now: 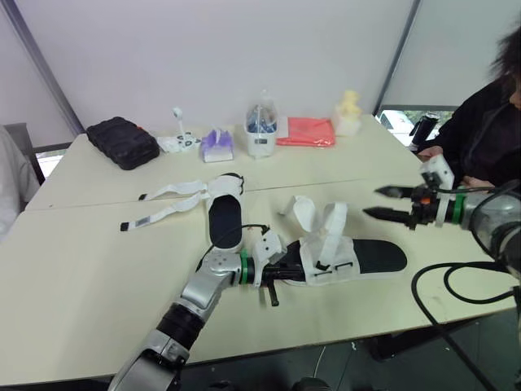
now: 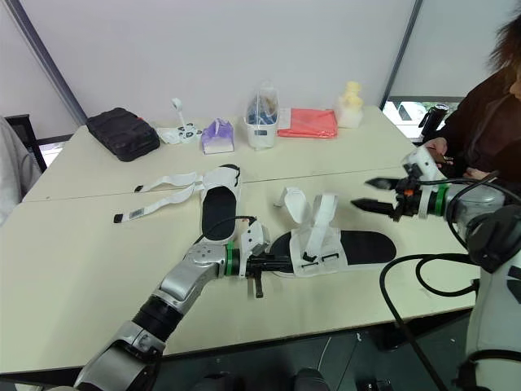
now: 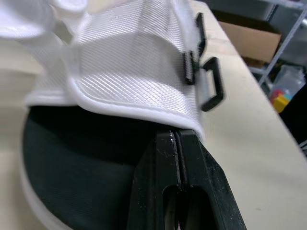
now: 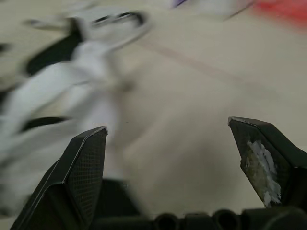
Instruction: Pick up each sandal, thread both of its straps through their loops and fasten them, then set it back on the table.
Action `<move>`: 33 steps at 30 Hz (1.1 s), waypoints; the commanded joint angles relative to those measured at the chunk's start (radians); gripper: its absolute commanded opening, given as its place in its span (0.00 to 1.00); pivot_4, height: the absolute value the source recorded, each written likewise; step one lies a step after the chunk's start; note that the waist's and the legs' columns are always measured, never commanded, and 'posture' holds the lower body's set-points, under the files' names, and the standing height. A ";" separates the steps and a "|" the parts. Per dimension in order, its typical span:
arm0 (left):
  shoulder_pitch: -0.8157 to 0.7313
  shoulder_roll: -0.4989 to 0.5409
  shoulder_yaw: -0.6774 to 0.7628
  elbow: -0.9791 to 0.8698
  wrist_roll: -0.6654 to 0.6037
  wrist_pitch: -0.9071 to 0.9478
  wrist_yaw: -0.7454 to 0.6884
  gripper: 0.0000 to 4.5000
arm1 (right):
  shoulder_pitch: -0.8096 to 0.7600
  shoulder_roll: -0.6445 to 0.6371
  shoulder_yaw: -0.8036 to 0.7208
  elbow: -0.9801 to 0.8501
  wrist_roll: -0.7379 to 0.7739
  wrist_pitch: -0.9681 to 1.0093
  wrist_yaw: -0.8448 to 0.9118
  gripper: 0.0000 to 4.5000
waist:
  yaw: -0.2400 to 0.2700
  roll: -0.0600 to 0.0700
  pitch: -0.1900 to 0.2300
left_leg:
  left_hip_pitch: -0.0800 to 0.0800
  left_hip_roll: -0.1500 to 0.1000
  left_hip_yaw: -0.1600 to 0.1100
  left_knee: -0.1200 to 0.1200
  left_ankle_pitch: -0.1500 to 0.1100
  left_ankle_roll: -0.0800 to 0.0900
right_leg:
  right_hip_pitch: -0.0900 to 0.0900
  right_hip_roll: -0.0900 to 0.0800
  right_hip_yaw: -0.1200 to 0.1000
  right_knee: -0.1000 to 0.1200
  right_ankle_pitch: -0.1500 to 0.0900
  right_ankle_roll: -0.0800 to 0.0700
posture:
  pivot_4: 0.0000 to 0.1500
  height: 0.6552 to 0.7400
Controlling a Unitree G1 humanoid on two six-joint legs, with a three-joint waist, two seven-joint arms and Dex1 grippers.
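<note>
Two sandals with black insoles and white straps lie on the table (image 1: 98, 269). The nearer sandal (image 1: 350, 259) has both straps standing up loose, and its black buckles (image 3: 211, 86) hang at the side. My left gripper (image 1: 282, 272) is at this sandal's left end, fingers pressed together at the rim of the white mesh band (image 3: 129, 72). The other sandal (image 1: 225, 213) lies further back, its straps (image 1: 167, 204) spread flat to the left. My right gripper (image 1: 389, 204) hovers open above the table, just right of the nearer sandal, with nothing between its fingers (image 4: 81, 163).
Along the far edge stand a black case (image 1: 122, 142), a small white item (image 1: 179, 141), a purple packet (image 1: 217, 145), a clear bag (image 1: 261, 130), a red cloth (image 1: 305, 132) and a yellow figure (image 1: 348, 112). A person (image 1: 488, 122) sits at the right. Black cables (image 1: 456, 281) hang near the front right corner.
</note>
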 commanded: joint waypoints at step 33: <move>0.032 0.003 0.015 -0.044 -0.001 0.002 0.044 0.00 | 0.045 0.079 0.058 0.033 0.130 0.165 -0.021 0.85 | -0.003 0.001 -0.001 | -0.013 -0.002 0.003 0.001 0.005 -0.008 | -0.017 -0.002 0.001 0.008 0.001 0.001 | 1.00 1.00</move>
